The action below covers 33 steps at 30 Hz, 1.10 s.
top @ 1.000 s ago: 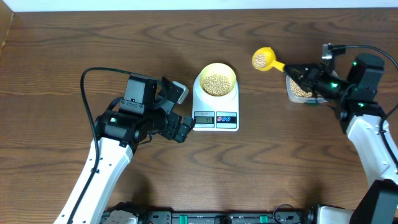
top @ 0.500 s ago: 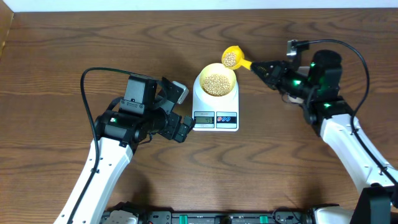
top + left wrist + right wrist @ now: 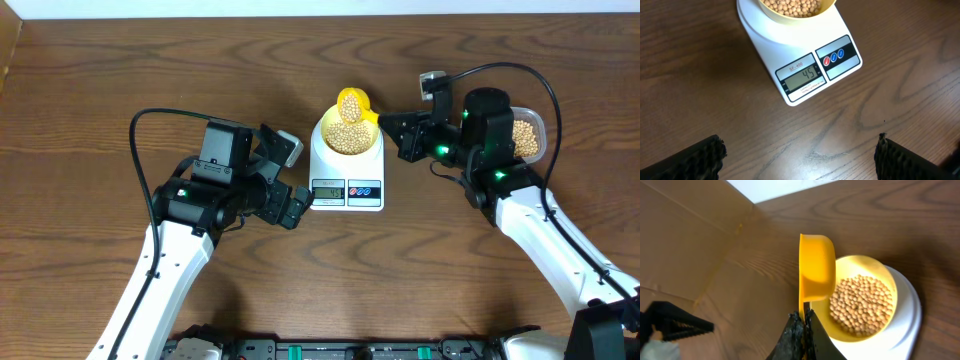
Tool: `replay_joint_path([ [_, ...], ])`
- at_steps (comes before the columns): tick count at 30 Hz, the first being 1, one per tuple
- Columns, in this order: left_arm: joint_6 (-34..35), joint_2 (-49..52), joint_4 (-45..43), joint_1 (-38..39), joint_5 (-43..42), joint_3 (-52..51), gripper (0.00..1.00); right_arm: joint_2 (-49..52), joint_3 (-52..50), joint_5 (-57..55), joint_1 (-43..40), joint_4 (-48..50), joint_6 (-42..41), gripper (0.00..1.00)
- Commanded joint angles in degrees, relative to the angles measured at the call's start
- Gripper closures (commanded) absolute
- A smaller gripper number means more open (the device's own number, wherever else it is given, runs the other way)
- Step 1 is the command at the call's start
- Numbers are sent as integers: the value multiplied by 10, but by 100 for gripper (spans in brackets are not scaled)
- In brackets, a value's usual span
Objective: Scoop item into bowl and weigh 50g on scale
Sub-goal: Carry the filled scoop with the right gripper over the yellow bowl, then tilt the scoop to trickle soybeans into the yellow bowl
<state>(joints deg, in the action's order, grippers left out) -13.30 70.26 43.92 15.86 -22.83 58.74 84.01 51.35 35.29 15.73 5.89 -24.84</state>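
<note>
The white scale (image 3: 346, 178) stands mid-table with the cream bowl (image 3: 325, 135) on its platform, holding tan beans (image 3: 348, 136). In the left wrist view the scale's display (image 3: 804, 76) reads 45, below the bowl (image 3: 827, 7). My right gripper (image 3: 392, 125) is shut on the handle of a yellow scoop (image 3: 351, 103), which is over the bowl's far rim. In the right wrist view the scoop (image 3: 816, 275) is tipped on its side above the beans (image 3: 860, 302), pinched by the right gripper (image 3: 804, 317). My left gripper (image 3: 291, 180) is open, left of the scale, holding nothing.
A clear tub (image 3: 528, 136) of beans sits at the right, behind my right arm. A cardboard wall (image 3: 685, 245) shows in the right wrist view. The left gripper (image 3: 800, 152) hovers over bare wood left of the scale.
My right arm has swung left, carrying the scoop from beside the tub to over the bowl, and the scoop has tipped. The left arm has not moved.
</note>
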Motion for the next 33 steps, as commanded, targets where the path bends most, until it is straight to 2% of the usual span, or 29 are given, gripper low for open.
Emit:
replay_joint_path([
  [1,5,2,2,0,-7,1,2,3,2,-9,1,-23,87,99],
  [9,5,2,2,0,-7,1,2,3,2,-50,1,-31,130,99],
  [18,5,2,2,0,-7,1,2,3,2,-50,1,-32,190,99],
  [26,5,2,2,0,-7,1,2,3,2,-50,1,-33,199,99],
  [29,5,2,2,0,-7,1,2,3,2,-50,1,-41,240,99],
  [33,5,2,2,0,-7,1,2,3,2,-50,1,-42,243,99],
])
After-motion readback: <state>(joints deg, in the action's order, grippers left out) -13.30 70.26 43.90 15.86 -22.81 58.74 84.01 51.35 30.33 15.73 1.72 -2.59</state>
